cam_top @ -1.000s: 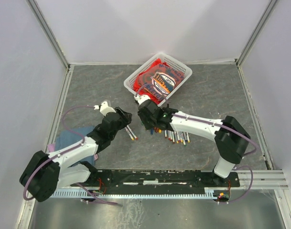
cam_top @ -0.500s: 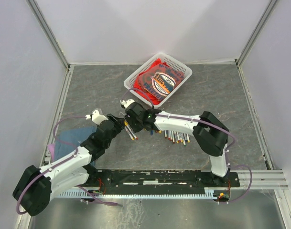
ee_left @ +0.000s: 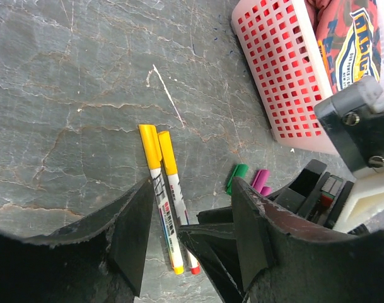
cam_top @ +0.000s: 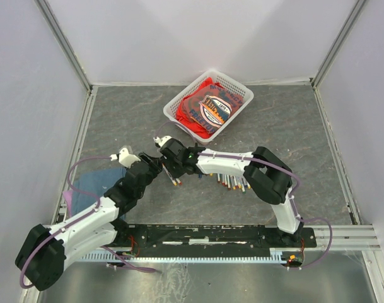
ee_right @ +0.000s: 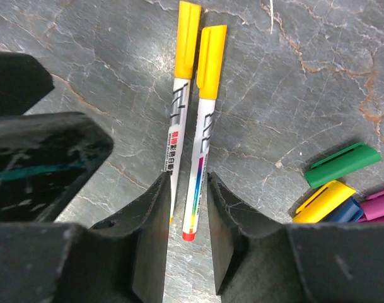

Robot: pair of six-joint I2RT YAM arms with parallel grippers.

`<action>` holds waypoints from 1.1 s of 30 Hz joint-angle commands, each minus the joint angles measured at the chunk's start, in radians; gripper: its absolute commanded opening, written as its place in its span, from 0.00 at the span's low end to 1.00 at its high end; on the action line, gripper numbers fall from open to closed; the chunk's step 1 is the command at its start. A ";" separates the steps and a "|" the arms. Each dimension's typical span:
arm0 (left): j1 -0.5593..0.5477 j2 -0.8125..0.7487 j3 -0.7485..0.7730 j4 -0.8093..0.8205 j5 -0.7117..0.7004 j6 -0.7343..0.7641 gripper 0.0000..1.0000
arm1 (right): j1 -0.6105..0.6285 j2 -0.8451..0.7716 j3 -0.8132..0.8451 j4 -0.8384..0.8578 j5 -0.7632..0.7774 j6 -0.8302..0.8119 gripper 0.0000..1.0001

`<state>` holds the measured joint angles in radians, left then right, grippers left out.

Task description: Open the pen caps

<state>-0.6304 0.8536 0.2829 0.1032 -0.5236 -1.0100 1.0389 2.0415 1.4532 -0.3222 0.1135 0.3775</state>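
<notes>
The left gripper [ee_left: 192, 188] hung over the grey stone-patterned table [ee_left: 72, 95] with its jaws wide apart and nothing between them. Two slim white marker pens [ee_left: 161, 202] lay side by side on the surface below, near the table's middle, each with its yellow cap [ee_left: 149, 145] on. The right gripper [ee_right: 186, 180] sat just to the right of it, jaws only narrowly parted, straddling the tail ends of the same pens. I could not tell whether its pads touched them. Right of the pair lay a cluster of loose stubby plastic caps [ee_right: 324, 199] — green, yellow, blue and magenta — on the table. Farther off stood a white plastic lattice basket [ee_left: 277, 76] holding red cloth.
</notes>
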 commanded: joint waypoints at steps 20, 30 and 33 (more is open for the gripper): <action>-0.002 -0.024 -0.016 0.015 -0.047 -0.054 0.59 | 0.004 0.037 0.045 0.003 0.050 -0.007 0.34; -0.002 -0.022 -0.018 0.018 -0.047 -0.059 0.59 | 0.004 0.065 0.044 -0.012 0.052 -0.009 0.33; -0.002 -0.019 -0.017 0.018 -0.047 -0.061 0.59 | 0.005 0.071 0.042 -0.017 0.056 -0.008 0.32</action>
<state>-0.6304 0.8387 0.2672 0.0994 -0.5304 -1.0306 1.0389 2.0922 1.4670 -0.3305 0.1513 0.3763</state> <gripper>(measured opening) 0.589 0.329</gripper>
